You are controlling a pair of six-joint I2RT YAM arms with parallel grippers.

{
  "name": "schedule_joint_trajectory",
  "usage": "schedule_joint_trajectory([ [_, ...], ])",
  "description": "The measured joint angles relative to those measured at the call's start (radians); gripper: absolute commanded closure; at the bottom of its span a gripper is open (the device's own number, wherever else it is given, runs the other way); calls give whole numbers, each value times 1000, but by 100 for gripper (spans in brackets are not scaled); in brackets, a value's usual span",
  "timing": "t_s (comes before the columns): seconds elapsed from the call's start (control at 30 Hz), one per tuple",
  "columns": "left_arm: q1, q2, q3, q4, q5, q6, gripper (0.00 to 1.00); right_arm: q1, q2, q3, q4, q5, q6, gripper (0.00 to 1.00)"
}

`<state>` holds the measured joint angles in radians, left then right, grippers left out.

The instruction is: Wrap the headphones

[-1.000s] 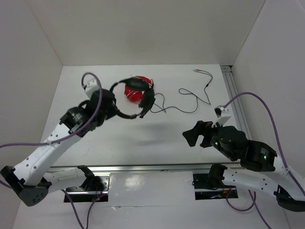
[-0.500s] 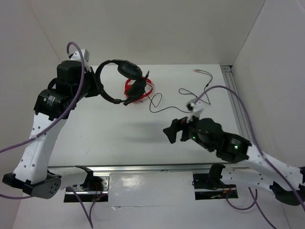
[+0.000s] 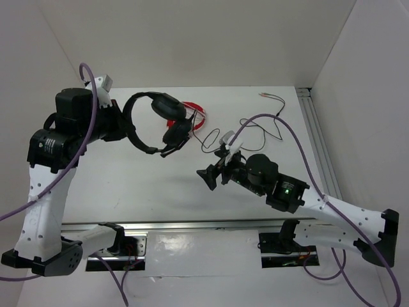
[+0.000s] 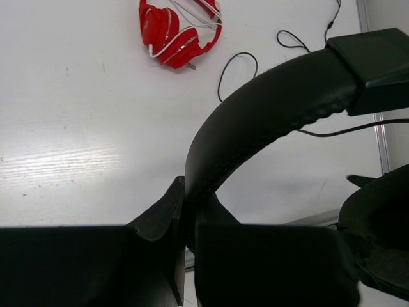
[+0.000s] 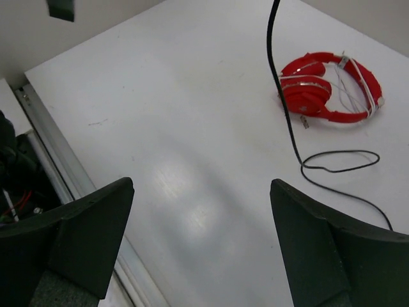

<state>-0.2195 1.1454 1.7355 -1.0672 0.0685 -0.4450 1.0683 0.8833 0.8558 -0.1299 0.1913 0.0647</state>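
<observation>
Your left end effector (image 3: pixel 123 125) is clenched on the headband of the headphones (image 3: pixel 167 105) and holds them above the table (image 3: pixel 128 185), upper left of the top view. Their cable (image 5: pixel 291 128) hangs down to the table. Your right end effector (image 3: pixel 211 175) is released and empty, near the centre.

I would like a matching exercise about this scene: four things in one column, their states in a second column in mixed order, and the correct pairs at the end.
Things:
1. black headphones
2. red headphones
3. right pincer
4. left pincer

States:
A. lying flat on the table
B. open, holding nothing
C. shut on the headband
D. up in the air, off the table

Pairs: 1-D, 2-A, 3-B, 4-C
</observation>
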Motion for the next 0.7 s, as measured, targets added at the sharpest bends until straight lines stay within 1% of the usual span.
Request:
schedule_joint_trajectory([
  [0.1,10,-6,0,-10,44,-1,100,-18,46,-52,97,-1,-36,6],
  [0.17,16,-16,0,-16,69,-4,100,-54,63,-97,139,-9,-51,7],
  [0.2,17,-23,0,-19,79,-5,100,-79,71,-112,156,-19,-56,7],
  [0.3,28,-47,0,-24,105,-14,100,-195,108,-125,217,-84,-53,12],
  [0.43,32,-83,0,-28,142,-34,100,-323,167,-126,319,-184,-22,19],
  [0.47,32,-90,0,-29,154,-38,100,-344,182,-127,347,-212,-15,25],
  [0.6,32,-121,-17,-22,204,-65,100,-383,250,-127,433,-304,12,39],
  [0.67,32,-133,-27,-24,227,-82,100,-394,291,-127,479,-344,32,39],
  [0.7,32,-136,-29,-24,235,-86,100,-395,313,-127,498,-367,45,41],
])
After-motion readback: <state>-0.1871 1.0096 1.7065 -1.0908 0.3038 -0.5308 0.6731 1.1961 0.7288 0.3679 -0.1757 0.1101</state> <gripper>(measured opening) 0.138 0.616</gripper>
